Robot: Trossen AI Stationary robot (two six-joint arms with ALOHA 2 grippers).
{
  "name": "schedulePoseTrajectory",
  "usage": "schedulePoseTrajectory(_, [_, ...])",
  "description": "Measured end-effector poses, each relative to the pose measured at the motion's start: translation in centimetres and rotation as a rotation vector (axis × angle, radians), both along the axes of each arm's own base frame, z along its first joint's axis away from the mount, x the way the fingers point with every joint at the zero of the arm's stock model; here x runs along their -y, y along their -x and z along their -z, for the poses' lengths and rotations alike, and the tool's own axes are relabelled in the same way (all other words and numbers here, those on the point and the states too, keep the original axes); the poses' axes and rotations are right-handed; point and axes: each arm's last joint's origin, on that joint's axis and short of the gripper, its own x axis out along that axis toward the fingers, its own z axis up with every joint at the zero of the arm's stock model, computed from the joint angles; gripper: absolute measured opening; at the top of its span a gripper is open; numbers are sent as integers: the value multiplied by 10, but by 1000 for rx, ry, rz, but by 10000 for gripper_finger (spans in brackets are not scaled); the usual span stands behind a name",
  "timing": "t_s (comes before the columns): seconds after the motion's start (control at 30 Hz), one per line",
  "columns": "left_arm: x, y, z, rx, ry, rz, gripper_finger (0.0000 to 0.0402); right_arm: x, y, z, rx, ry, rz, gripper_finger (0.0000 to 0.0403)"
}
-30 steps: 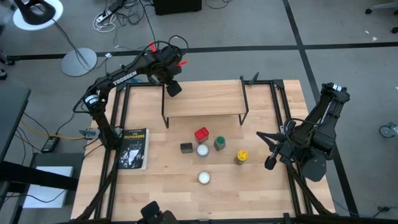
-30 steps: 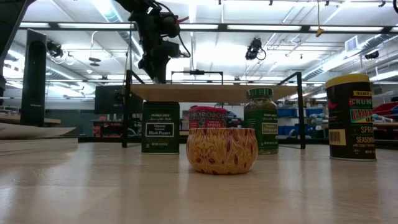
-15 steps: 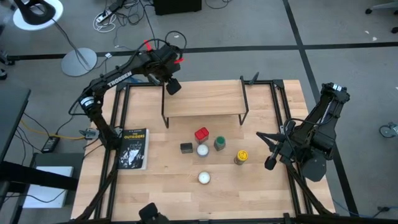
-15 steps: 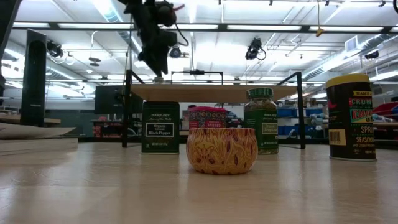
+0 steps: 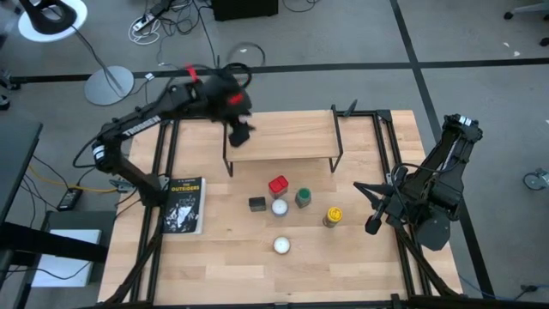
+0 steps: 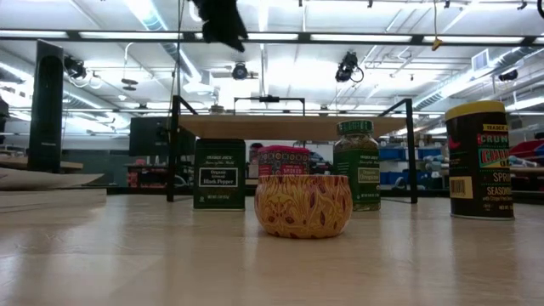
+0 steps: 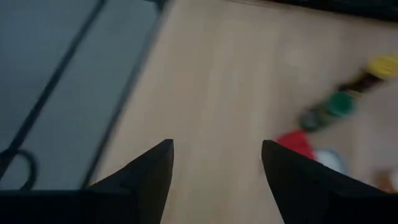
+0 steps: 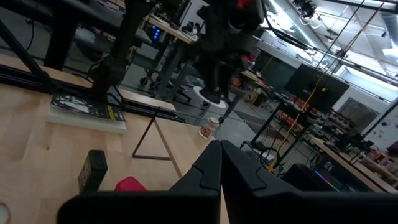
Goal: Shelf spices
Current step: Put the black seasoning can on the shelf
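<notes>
The shelf [image 5: 283, 142] stands at the table's far middle on black legs. My left gripper [image 5: 239, 133] hangs open and empty high above the shelf's left end, at the top edge of the low view [image 6: 219, 21]. A tan jar [image 8: 211, 127] stands below it, hidden in the high view. In front of the shelf, on the table, stand the red box [image 5: 278, 184], dark tin [image 5: 256, 203], green-lidded jar [image 5: 303, 197] and yellow-lidded jar [image 5: 333, 215]. My right gripper [image 5: 360, 186] waits shut at the table's right side, touching nothing.
Two white-topped round objects sit among the spices, one [image 5: 280, 207] beside the dark tin and one [image 5: 281, 245] nearer the near edge. A book [image 5: 184, 206] lies at the table's left. Black frame rails [image 5: 390, 146] run along the table's sides.
My left gripper has risen from just above the shelf's left end to well above it. The spices on the table have stayed where they were.
</notes>
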Motion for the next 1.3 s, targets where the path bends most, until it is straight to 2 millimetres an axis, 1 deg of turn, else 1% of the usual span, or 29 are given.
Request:
schedulePoseTrajectory(0.13, [38,-18,6,-23,23,92,249,0,0,0,-1,1,0,5])
schedulePoseTrajectory(0.3, [82,-33,14,-57,-18,41,249,0,0,0,-1,1,0,2])
schedulePoseTrajectory(0.37, [99,-36,23,-70,4,60,249,0,0,0,-1,1,0,2])
schedulePoseTrajectory(0.43, [114,-38,37,-101,33,70,249,0,0,0,-1,2,0,5])
schedulePoseTrajectory(0.5, [126,-37,57,-163,52,69,249,0,0,0,-6,4,-5,6])
schedulePoseTrajectory(0.57, [136,-36,80,-216,64,70,249,0,0,0,-15,4,-17,5])
schedulePoseTrajectory(0.7, [153,-35,127,-248,109,59,249,-1,0,0,-18,2,-23,2])
schedulePoseTrajectory(0.8, [162,-34,150,-216,81,54,249,-1,0,0,-19,3,-23,3])
schedulePoseTrajectory(0.9, [163,-31,163,-218,47,30,257,-1,0,0,-17,0,-23,5])
schedulePoseTrajectory(1.1, [163,-27,177,-242,68,34,290,-1,-1,-1,-12,-6,-24,2])
schedulePoseTrajectory(1.3, [164,-27,184,-217,97,47,326,-1,-1,-1,-12,-7,-24,5])
